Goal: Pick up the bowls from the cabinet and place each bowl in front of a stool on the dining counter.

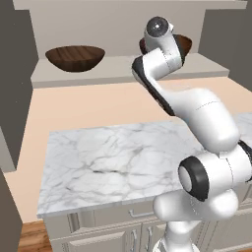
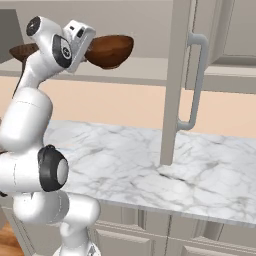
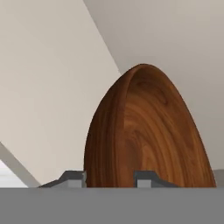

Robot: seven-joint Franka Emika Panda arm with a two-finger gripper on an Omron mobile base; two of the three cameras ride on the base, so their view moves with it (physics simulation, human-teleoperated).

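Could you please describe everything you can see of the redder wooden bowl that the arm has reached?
The redder bowl is round, deep, reddish-brown wood with clear curved grain. In the right base view it sits upright on the cabinet shelf, its left side hidden by the hand. In the hand view the gripper has its jaws on either side of the rim, apparently closed on it.

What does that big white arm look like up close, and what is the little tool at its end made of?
The arm is glossy white, built of rounded, bulging segments with dark grey to black rings at the joints and round grey end caps. No cables show. The tool ends in two small dark grey blocky fingertips.
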